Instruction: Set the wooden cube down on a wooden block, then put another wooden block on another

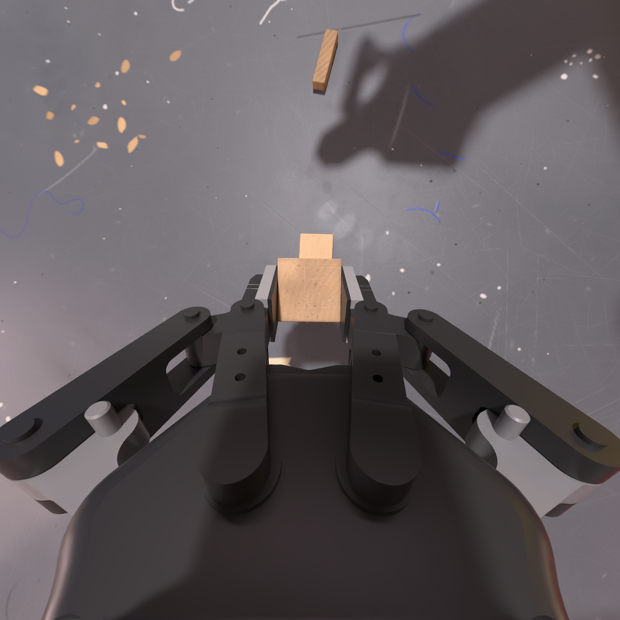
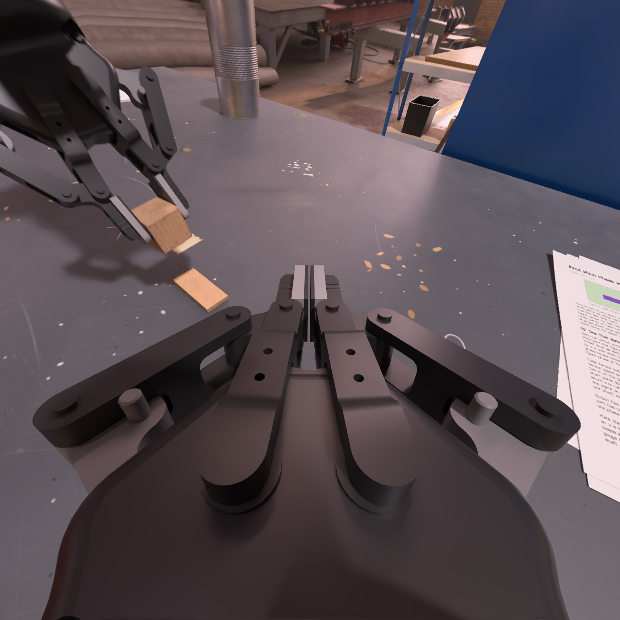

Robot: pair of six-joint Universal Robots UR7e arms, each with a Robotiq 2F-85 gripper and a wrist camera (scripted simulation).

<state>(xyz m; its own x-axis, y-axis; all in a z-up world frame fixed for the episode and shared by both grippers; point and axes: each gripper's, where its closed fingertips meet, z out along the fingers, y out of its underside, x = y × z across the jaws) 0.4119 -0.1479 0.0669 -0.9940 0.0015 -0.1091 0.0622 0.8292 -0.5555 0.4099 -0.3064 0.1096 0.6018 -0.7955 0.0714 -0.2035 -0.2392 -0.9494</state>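
Note:
My left gripper (image 1: 308, 280) is shut on the wooden cube (image 1: 308, 292), held low over the grey table (image 1: 167, 268). A pale wooden block (image 1: 316, 246) shows just beyond and under the cube. I cannot tell if they touch. A flat wooden block (image 1: 325, 60) lies farther off. In the right wrist view, the left gripper (image 2: 162, 225) holds the cube (image 2: 167, 228) over the pale block (image 2: 189, 244), with the flat block (image 2: 200, 294) close in front of them. My right gripper (image 2: 308, 281) is shut and empty above the table.
A stack of printed papers (image 2: 590, 352) lies at the right. A metal column (image 2: 236, 67) stands at the table's far edge and a blue panel (image 2: 553, 84) at the far right. A black bin (image 2: 419, 115) stands on a shelf beyond the table.

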